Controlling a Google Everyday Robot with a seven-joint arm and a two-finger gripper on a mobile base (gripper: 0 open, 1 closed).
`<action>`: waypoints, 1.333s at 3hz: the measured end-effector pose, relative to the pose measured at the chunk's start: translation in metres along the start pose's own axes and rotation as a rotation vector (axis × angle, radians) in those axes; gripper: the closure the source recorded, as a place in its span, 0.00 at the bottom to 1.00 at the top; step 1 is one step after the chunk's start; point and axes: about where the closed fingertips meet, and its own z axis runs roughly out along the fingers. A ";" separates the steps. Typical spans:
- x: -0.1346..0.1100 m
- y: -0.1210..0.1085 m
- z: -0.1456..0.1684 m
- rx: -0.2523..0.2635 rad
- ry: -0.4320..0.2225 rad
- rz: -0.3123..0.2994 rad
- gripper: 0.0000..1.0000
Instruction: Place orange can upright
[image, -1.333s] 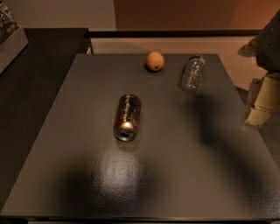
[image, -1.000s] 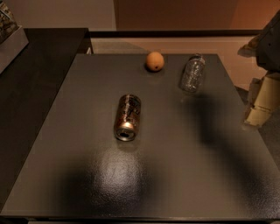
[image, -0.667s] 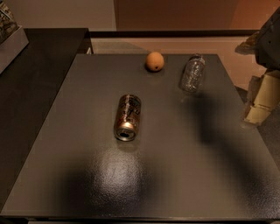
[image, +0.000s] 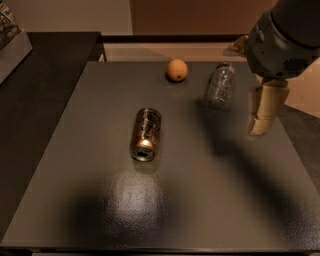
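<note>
The can is lying on its side a little left of the middle of the table, its silver end pointing toward the near edge, well apart from everything else. Behind it an orange is sitting near the far edge, and to the right of that a bottle is lying on its side. At the right edge the gripper is hanging over the table near the bottle, carrying nothing that I can see, though I cannot tell how far open it is.
</note>
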 end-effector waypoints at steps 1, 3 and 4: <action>-0.031 -0.015 0.022 -0.006 -0.027 -0.195 0.00; -0.092 -0.027 0.061 -0.043 -0.102 -0.612 0.00; -0.116 -0.021 0.079 -0.086 -0.125 -0.823 0.00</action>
